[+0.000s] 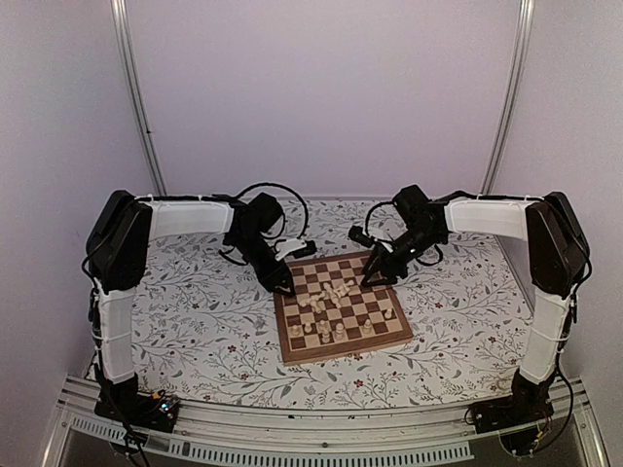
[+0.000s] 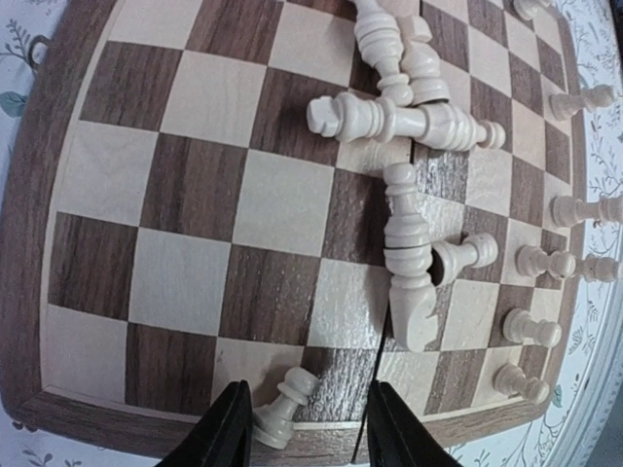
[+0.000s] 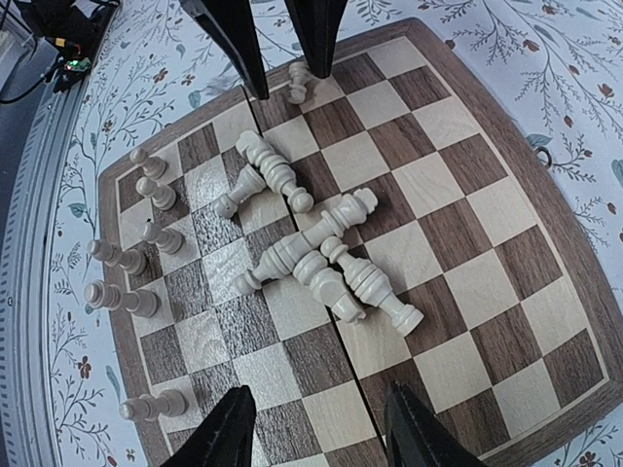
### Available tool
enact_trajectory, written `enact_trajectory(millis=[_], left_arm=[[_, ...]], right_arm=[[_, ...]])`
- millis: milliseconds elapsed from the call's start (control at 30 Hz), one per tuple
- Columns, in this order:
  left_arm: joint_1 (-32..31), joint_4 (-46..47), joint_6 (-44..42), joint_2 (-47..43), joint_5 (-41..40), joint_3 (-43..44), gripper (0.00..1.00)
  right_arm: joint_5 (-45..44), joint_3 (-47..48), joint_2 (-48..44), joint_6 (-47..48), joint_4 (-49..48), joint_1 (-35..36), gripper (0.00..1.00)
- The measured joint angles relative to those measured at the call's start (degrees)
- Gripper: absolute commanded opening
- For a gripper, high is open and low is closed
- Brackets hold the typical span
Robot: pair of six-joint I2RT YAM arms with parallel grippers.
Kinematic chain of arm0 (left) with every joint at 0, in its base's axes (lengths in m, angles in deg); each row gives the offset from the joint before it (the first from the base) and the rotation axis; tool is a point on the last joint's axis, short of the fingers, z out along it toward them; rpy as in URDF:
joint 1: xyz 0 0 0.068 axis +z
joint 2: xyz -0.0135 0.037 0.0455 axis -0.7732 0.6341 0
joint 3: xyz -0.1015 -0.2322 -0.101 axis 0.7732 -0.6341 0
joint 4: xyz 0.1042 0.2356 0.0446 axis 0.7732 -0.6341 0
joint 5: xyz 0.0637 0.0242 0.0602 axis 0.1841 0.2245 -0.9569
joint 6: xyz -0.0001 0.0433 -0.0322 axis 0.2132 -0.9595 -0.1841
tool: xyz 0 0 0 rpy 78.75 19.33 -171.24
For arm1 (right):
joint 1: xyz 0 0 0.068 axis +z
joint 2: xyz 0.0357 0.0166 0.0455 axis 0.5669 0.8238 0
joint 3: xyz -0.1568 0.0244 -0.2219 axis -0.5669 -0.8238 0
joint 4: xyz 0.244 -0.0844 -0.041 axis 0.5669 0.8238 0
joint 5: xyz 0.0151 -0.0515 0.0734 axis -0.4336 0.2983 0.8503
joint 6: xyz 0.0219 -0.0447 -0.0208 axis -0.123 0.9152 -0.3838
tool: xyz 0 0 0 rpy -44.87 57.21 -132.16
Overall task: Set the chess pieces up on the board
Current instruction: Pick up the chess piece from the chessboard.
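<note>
Chess pieces (image 3: pixel 311 243), small cream turned-wood figures: the larger ones are lying toppled in a heap near the middle of the square wooden board with dark brown and tan checks (image 3: pixel 467 243), waiting to be stood up. A handful of pawns (image 3: pixel 122 297) appear to be standing in a loose row along one edge, seemingly already placed. One fallen pawn (image 2: pixel 282 409) is lying on its side at the border nearest the left arm.

Left gripper (image 2: pixel 310 438): black fingers are hanging parted on either side of that fallen pawn, not touching it, probably lining up for a pinch.

Right gripper (image 3: pixel 321 438): fingers are standing apart and carrying nothing, hovering over the opposite edge, likely so as not to crowd the left arm.

Board is resting on a floral-patterned tablecloth (image 1: pixel 195 311), between the two arms.
</note>
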Motion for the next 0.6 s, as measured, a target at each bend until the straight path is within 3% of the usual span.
enact_trajectory(millis=[300,600], left_arm=[[-0.15,1.77,0.66,-2.80,-0.02,-5.73,0.41],[-1.66,3.93,3.72,-4.33,-6.38,-7.52,0.32]], right_arm=[[0.02,-1.22,0.00,-0.02,-0.04,-0.02,0.48],[0.11,-1.22,0.00,-0.09,-0.44,-0.02,0.48]])
